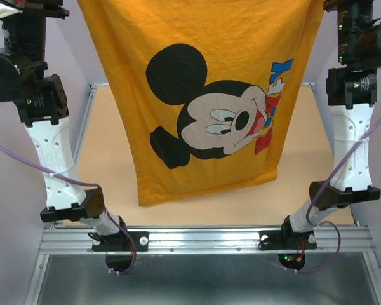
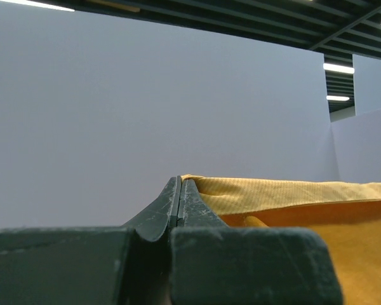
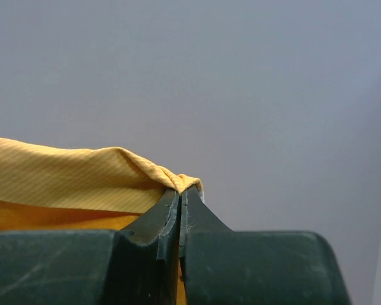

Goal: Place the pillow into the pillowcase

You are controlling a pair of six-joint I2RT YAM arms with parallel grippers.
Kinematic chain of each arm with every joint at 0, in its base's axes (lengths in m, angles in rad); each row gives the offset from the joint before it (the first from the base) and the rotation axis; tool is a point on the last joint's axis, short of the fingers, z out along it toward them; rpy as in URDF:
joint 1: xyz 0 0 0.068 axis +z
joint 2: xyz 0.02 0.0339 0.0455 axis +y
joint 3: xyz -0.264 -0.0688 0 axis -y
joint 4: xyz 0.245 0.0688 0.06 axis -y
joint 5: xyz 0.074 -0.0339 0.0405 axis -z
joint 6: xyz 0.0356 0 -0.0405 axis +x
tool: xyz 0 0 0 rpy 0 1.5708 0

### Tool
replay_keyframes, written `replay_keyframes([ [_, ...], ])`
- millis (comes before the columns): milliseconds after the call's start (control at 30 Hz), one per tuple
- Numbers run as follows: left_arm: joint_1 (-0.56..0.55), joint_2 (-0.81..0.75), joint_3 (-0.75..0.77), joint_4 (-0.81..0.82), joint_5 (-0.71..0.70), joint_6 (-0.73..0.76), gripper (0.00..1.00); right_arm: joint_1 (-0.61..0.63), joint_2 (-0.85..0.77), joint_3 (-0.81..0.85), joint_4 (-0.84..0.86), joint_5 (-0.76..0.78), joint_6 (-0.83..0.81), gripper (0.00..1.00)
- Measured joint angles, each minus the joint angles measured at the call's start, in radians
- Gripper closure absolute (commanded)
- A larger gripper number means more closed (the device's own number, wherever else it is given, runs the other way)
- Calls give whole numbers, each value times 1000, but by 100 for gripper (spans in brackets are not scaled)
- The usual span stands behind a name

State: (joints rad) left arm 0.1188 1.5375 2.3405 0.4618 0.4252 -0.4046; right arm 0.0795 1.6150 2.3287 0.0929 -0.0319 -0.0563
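The orange-yellow pillowcase [image 1: 209, 95] hangs spread between both raised arms, its Mickey Mouse face towards the top camera and its lower edge near the table. My left gripper [image 2: 180, 184] is shut on the top left corner of the pillowcase [image 2: 286, 194]. My right gripper [image 3: 181, 190] is shut on the top right corner of the pillowcase [image 3: 70, 171]. Both grippers are at or beyond the top edge of the top view. The pillow is not in view; it is not inside the case.
The tan table [image 1: 305, 165] lies under the hanging case, with a metal rail [image 1: 203, 238] at its near edge. Grey walls stand on both sides and behind. The left arm [image 1: 51, 146] and right arm [image 1: 352, 146] rise steeply at the table's sides.
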Motion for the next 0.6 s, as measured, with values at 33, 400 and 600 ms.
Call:
replay_keyframes([
  [33, 0, 14, 2, 6, -1, 0, 100, 0, 14, 1, 12, 3, 0, 99],
  [400, -13, 300, 137, -12, -144, 100, 100, 22, 379, 229, 89, 22, 94, 99],
  [600, -13, 167, 58, 37, -162, 246, 100, 31, 220, 146, 119, 16, 150, 99],
])
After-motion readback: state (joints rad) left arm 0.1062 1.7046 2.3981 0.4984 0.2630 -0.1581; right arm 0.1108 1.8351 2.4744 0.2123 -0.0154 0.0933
